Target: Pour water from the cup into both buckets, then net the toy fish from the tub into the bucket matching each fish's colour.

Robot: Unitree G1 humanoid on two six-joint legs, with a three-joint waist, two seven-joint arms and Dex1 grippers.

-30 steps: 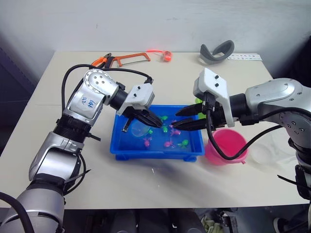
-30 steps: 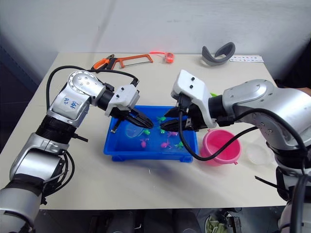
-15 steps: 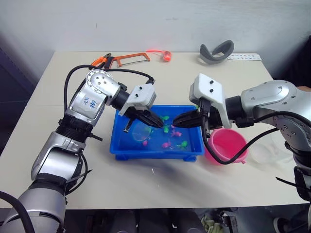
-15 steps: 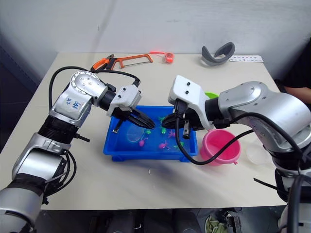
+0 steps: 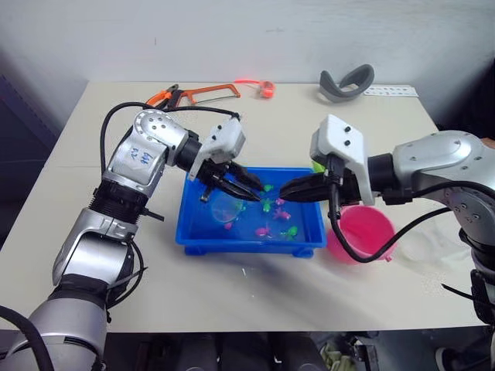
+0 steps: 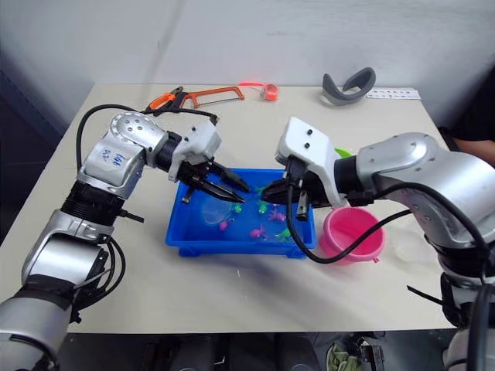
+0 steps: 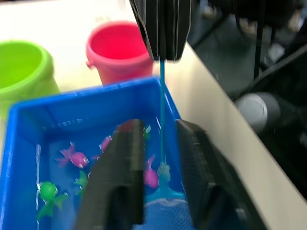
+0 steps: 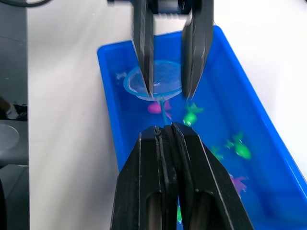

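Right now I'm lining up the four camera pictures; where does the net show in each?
Left eye view: the net in the tub's left half, by the left gripper.
Right eye view: same spot in the tub.
Left wrist view: its mesh between that gripper's fingers, handle running to the right gripper.
Right wrist view: hoop beyond the shut fingers.
Shared landmark: the blue tub.

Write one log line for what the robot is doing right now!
right gripper: shut on net handle | left gripper: open, above net | net: in tub
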